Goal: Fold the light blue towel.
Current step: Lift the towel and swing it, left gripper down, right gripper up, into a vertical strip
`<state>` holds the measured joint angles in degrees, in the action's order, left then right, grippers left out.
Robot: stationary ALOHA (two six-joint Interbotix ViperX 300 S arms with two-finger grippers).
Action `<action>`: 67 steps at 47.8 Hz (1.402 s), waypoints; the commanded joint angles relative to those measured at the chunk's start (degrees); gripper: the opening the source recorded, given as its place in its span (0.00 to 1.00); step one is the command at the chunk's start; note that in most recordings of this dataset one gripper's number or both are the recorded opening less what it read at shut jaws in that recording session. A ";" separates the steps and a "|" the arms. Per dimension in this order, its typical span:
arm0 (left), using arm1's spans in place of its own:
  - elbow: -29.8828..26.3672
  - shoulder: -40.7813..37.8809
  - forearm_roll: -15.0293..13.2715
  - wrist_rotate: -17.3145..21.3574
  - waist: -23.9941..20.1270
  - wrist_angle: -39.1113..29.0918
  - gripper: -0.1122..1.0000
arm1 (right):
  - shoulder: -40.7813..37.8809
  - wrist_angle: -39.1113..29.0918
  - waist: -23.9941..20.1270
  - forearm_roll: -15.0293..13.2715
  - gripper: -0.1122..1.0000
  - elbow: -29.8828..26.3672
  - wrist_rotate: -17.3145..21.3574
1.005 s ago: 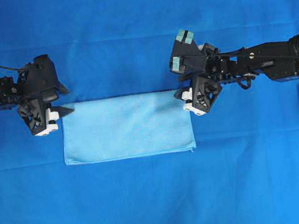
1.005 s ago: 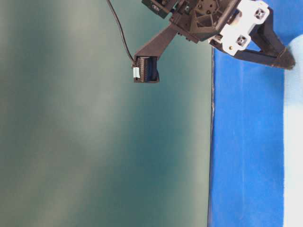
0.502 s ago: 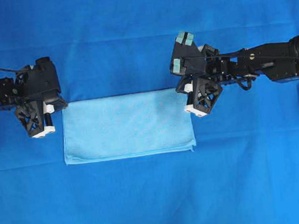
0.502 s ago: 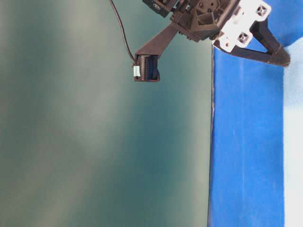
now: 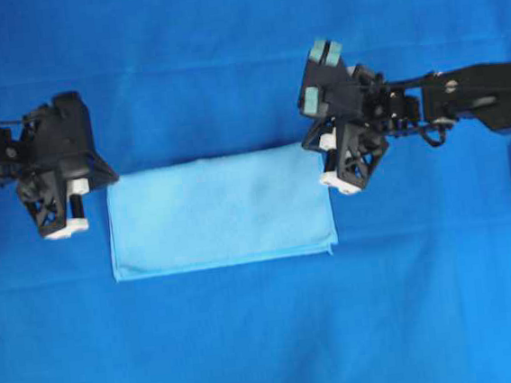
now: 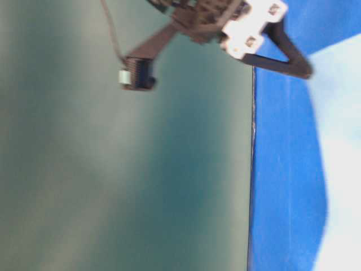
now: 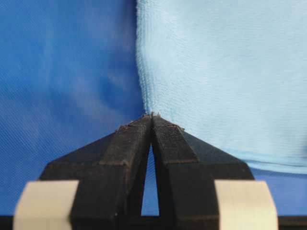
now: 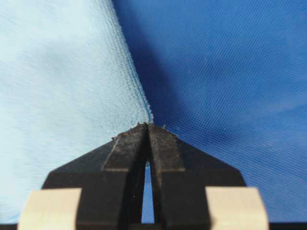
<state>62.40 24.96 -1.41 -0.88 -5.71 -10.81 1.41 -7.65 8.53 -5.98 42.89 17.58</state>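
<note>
While it lies mid-frame on the sheet (image 5: 251,337), the towel (image 5: 221,213) is pinched at its upper corners by the left gripper (image 7: 151,116) and right gripper (image 8: 147,124).

The light blue towel (image 5: 220,213) lies folded near the middle of the sheet (image 5: 269,335) covering the desk. The left end effector (image 5: 100,175) sits at the towel's far left corner, the right end effector (image 5: 310,143) at its far right corner, each pinching that corner.
</note>
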 commanded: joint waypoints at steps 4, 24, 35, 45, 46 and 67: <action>-2.90 6.42 0.09 -0.09 0.88 -3.60 0.12 | 6.24 -2.64 -1.32 -0.09 0.11 -1.67 -0.26; -4.48 15.29 0.09 -0.18 3.43 -5.71 0.12 | 15.29 -6.15 -5.45 -0.18 0.11 -1.58 -0.26; -4.92 13.89 0.09 -0.35 3.96 -4.22 0.12 | 14.77 -5.98 -2.55 -1.32 0.11 -2.11 -0.18; -6.68 8.96 0.09 -0.26 9.84 2.64 0.12 | 13.80 -5.89 5.45 -4.75 0.11 -3.25 -0.26; -7.21 7.82 0.09 -0.26 10.81 4.13 0.12 | 13.71 -5.89 6.24 -5.27 0.11 -3.52 -0.26; -25.22 -13.45 0.18 0.26 17.49 12.30 0.12 | 5.62 -3.25 15.29 -17.31 0.11 -13.62 -0.70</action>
<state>42.19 14.15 -1.32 -0.62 10.55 0.97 7.38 -11.34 22.68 -21.71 32.26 16.79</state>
